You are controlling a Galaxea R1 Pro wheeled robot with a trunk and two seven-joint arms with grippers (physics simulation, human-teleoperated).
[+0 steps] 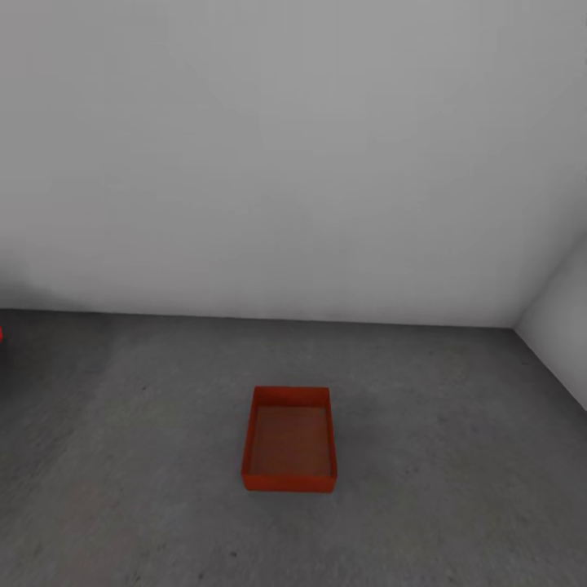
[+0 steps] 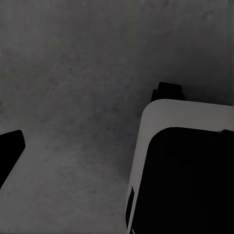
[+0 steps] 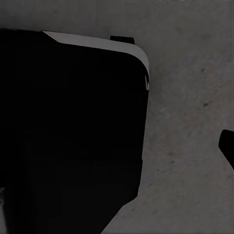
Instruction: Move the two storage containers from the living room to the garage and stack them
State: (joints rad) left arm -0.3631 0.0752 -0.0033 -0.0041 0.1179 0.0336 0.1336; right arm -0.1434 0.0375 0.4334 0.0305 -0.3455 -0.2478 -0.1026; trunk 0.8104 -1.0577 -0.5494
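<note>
One red-orange open-top storage container sits empty on the grey concrete garage floor, a short way ahead of me and in front of the white back wall. The second container is out of view. In the left wrist view one dark finger of my left gripper hangs over bare concrete, far out at the picture's side. One dark finger of my right gripper shows the same way in the right wrist view. Nothing is held in either gripper.
A plain white wall closes the back, and a second white wall meets it at the right corner. A small red sliver shows at the left edge. My own white-and-black base stands beside both grippers.
</note>
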